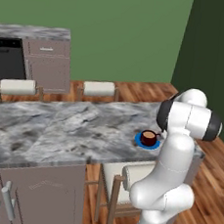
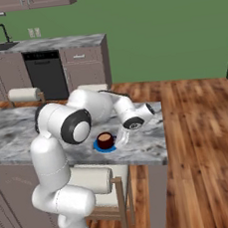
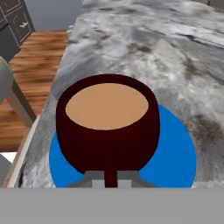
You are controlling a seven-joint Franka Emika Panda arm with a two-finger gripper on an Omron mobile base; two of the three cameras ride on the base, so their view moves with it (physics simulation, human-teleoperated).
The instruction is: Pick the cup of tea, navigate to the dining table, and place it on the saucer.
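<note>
Jaws (image 3: 111,178) sit low on either side of the cup's little handle, but so little of them shows that I cannot tell if they pinch it or are let go. The cup of tea (image 3: 108,122) stands on the saucer (image 3: 175,153), a bright blue disc that peeks out all round it. Both sit on the bench (image 1: 58,122), close to its near edge and near its right end. A chair (image 1: 119,176) is tucked under the bench just below the cup, and two more chair backs (image 1: 99,89) show at the far side. From the left, the big white arm (image 1: 178,156) hides the hand. The cup (image 2: 105,140) is full of light tan tea, flat and still.
</note>
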